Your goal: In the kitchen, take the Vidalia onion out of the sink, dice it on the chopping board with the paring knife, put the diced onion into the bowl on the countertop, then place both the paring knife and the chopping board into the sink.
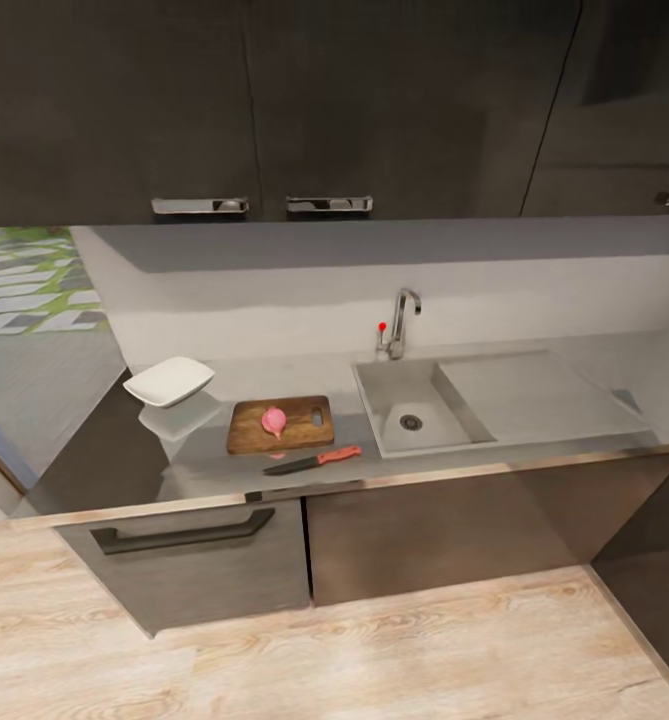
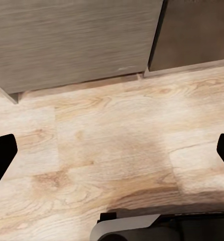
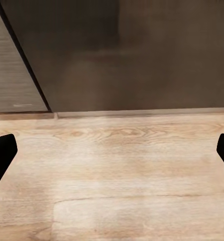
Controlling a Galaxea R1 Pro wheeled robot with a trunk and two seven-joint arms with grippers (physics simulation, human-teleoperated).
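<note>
The pinkish Vidalia onion lies on the dark brown chopping board, which rests on the grey countertop left of the sink. In front of the board lies the paring knife, red handle toward the sink. A white bowl sits at the countertop's left end. The sink basin holds nothing. My left gripper hangs open over the wooden floor near the cabinet base. My right gripper is open too, above the floor in front of a dark cabinet door.
A chrome tap with a red knob stands behind the sink, and a drainboard lies to its right. Dark upper cabinets overhang the counter. A drawer with a black handle sits under the board. Pale wood floor lies in front.
</note>
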